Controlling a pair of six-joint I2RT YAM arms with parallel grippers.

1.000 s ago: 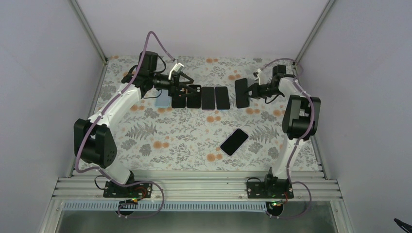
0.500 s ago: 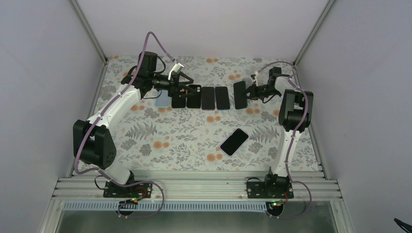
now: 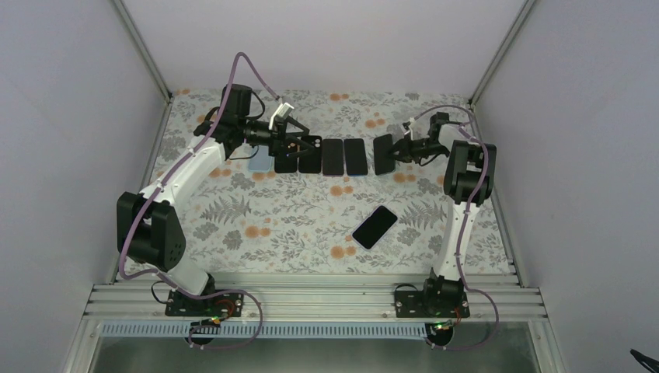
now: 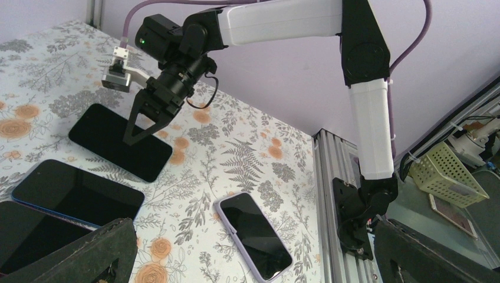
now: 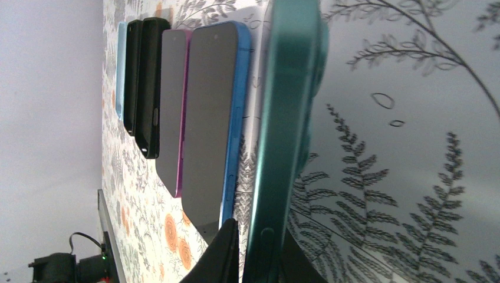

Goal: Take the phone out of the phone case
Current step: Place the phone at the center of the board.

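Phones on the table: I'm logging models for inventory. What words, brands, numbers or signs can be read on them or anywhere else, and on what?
None can be read. The row of phones, the teal-edged phone and the phone in the pale case show only dark screens, a light-blue surface and black backs with camera openings; no logo, label or number is legible in any view.

Bright, even, soft light from overhead; shadows on the surface (image 3: 311, 217) faint. Top cam sharp. Right wrist cam: teal phone (image 5: 283, 118) too close, soft-edged, glossy screen mirroring fern print. My left jaws dark, blurry.
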